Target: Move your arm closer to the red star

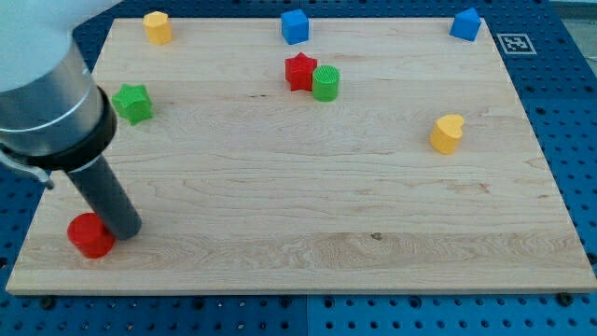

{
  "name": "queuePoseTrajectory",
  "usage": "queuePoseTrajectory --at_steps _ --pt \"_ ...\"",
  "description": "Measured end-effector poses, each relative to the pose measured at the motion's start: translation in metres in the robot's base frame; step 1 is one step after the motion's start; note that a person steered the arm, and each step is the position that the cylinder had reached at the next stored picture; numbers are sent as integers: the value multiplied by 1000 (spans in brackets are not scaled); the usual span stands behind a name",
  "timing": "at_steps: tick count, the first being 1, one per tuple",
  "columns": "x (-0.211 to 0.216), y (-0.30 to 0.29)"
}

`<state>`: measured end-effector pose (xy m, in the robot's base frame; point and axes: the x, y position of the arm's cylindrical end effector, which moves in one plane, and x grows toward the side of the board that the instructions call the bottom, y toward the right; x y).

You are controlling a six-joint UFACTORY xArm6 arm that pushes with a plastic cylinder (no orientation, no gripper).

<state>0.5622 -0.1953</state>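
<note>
The red star [299, 72] lies near the view's top centre, touching a green cylinder [326, 83] on its right. My tip [124, 230] rests on the board at the view's lower left, right beside a red cylinder [90, 235] on its left. The tip is far from the red star, down and to the left of it.
A green star [133, 103] sits at the left. A yellow block [158, 27] is at top left, a blue cube [295, 26] at top centre, a blue block [465, 24] at top right, a yellow heart [448, 133] at right. The wooden board [308, 187] lies on a blue pegboard.
</note>
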Motion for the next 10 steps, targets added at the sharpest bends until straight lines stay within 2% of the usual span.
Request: queuePoseTrajectory --at_steps 1,2,3,4,5,6,10 --pt "-3 37" --pt "-23 112" --pt "-65 148" --pt "-103 149" --pt "-103 149" --pt "-125 151" --pt "-266 137"
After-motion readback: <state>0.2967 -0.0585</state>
